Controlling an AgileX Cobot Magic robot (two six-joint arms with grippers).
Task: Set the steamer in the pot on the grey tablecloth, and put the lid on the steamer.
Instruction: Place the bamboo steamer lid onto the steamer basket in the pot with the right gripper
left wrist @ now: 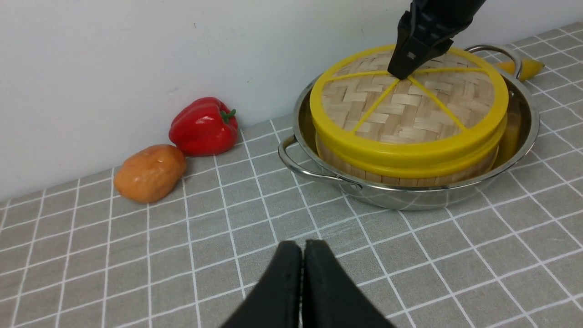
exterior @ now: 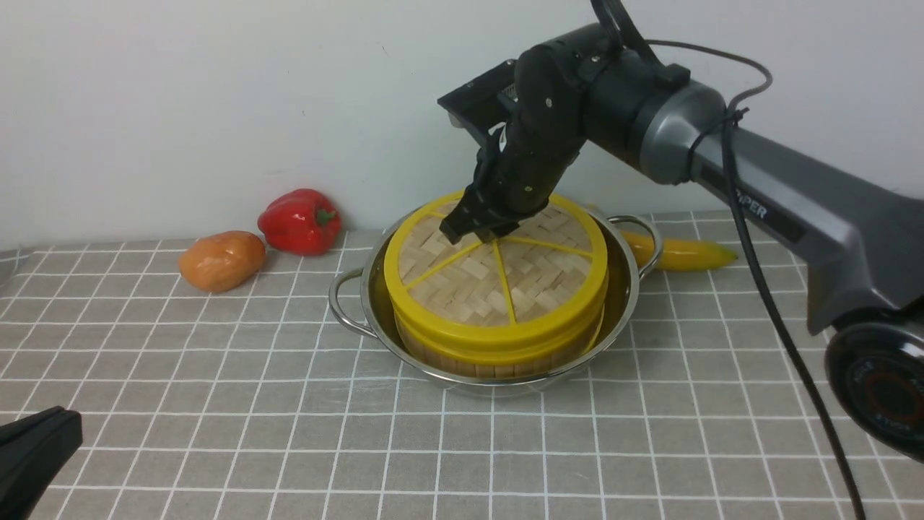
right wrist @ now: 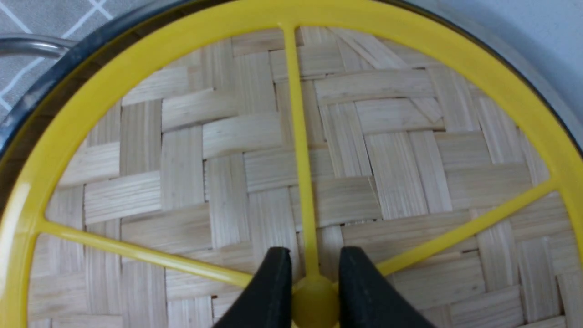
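The right jaws stand narrow, closed on the small yellow knob (right wrist: 314, 300) at the centre of the lid (exterior: 498, 278). In the right wrist view one black tip presses each side of the knob, where the yellow spokes meet. The arm comes down onto the lid from above and from the right.

The lid lies flat on top of the steamer (exterior: 498, 357). The steamer stands inside the pot (exterior: 346, 300), and the pot sits on the grey tablecloth (exterior: 216, 404) covering the bench. A second yellow rim shows just under the lid's rim on the near side. Whether the lid is fully seated all round cannot be told.

The left jaws are pressed together and hold nothing. They hang high over the cloth, well apart from the pot.

In the front view the right jaws hide the knob, and the lid hides the inside of the steamer. Only a black corner of the left jaws shows at that view's lower left edge. The banana (exterior: 686, 253) is partly hidden behind the pot's right handle. The right wrist view cuts off the lid's rim and shows only slivers of the pot. A red pepper (exterior: 299, 221) and an orange potato-like lump (exterior: 221, 260) lie by the wall, left of the pot.
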